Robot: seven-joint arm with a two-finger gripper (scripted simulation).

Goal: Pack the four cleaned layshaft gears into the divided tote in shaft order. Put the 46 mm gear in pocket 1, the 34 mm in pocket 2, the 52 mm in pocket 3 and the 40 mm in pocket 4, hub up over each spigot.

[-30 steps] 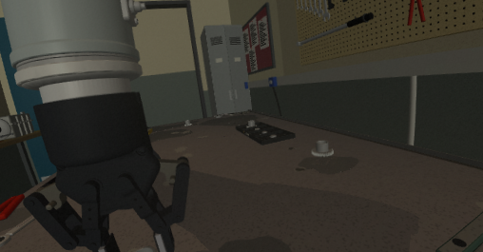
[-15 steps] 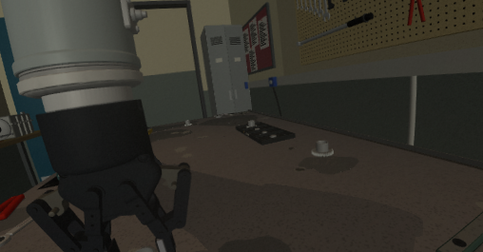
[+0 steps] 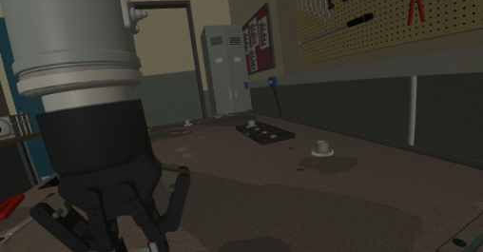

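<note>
My gripper (image 3: 142,239) hangs low over the near left part of the bench, filling the left of the side camera, and its fingertips run out of the bottom of the frame, so what lies under them is hidden. The dark divided tote (image 3: 265,132) sits far across the bench with one pale gear (image 3: 251,123) standing in its far pocket. Another pale gear (image 3: 322,148) rests hub up on the bench to the right of the tote. A third small gear (image 3: 187,122) lies far back by the wall. The fingers are closing, and whether they hold anything cannot be seen.
Behind the bench stand grey lockers (image 3: 227,69), a notice board and a pegboard (image 3: 390,13) hung with tools. A white post (image 3: 412,109) rises at the right rear edge. A red-handled tool (image 3: 10,205) lies at the near left.
</note>
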